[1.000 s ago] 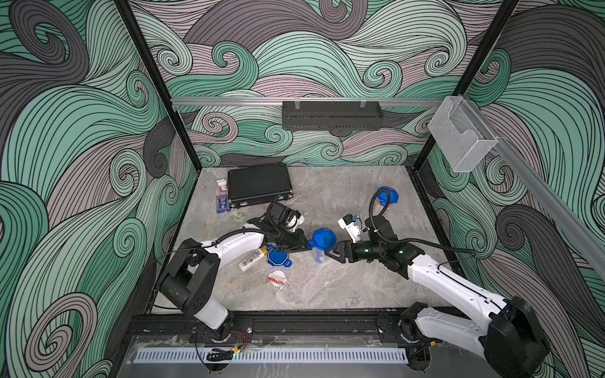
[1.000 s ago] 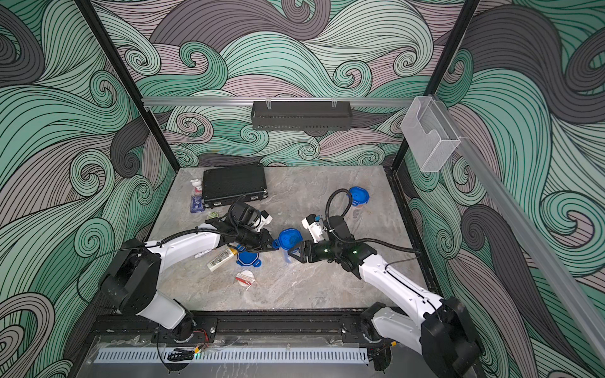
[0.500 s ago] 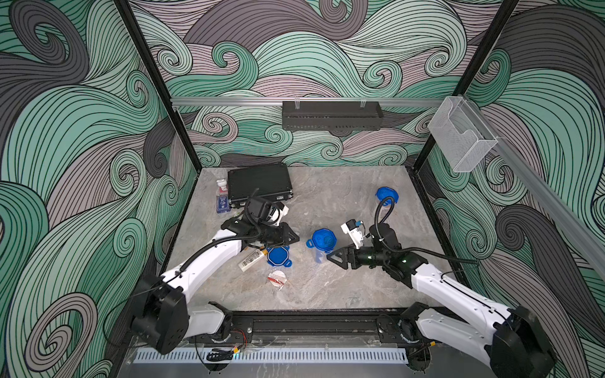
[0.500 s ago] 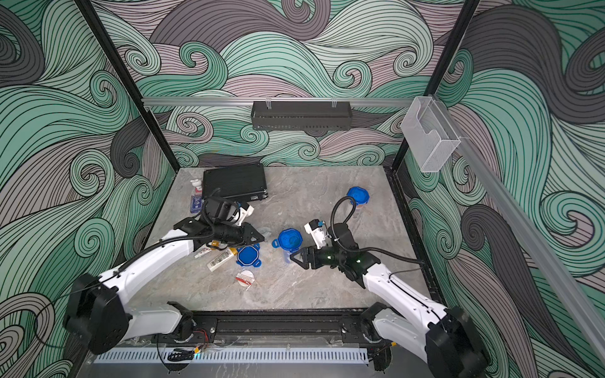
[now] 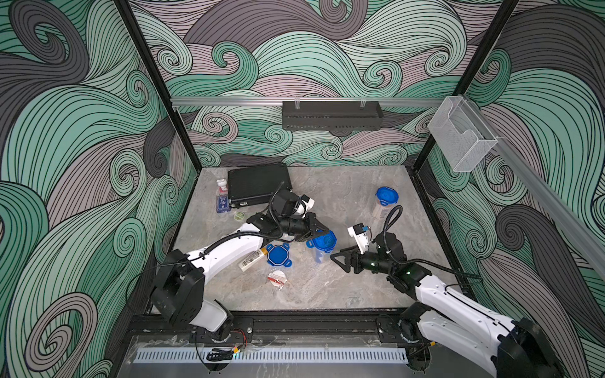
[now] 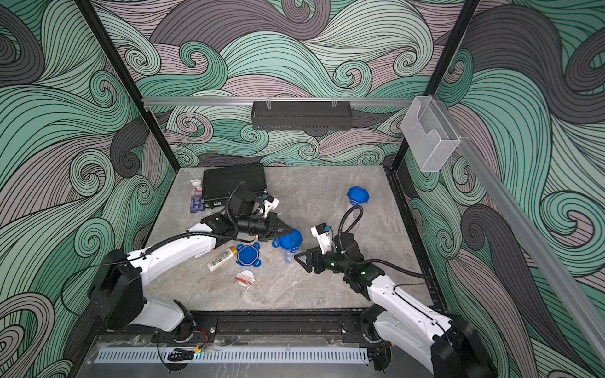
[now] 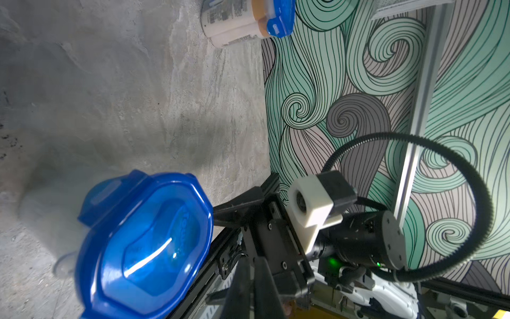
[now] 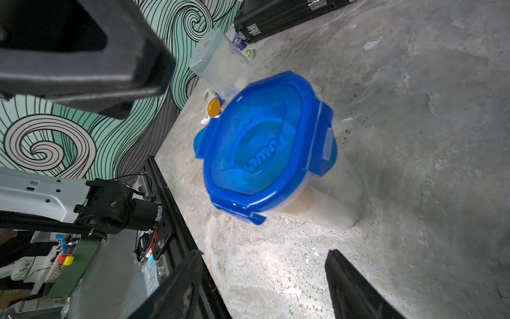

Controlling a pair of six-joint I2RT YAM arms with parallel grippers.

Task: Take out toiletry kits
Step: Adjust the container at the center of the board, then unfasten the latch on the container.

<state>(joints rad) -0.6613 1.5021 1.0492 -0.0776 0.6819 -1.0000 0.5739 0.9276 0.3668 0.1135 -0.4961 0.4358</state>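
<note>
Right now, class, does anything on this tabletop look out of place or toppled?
Yes. A white bottle with an orange cap lies on its side beside a loose blue plastic lid, which sits off any container. A round white packet lies nearby.

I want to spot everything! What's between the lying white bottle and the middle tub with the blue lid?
A loose blue lid, lying flat. Both top views show it.

I see a glossy, see-through blue plastic lid (image 8: 265,146) on a frosted, cloudy plastic tub (image 8: 339,193). Desk (image 5: 327,288) looks like matt, mottled grey stone. Case (image 5: 258,183) is matt black and ribbed. White bottle (image 5: 250,261) is smooth plastic.
</note>
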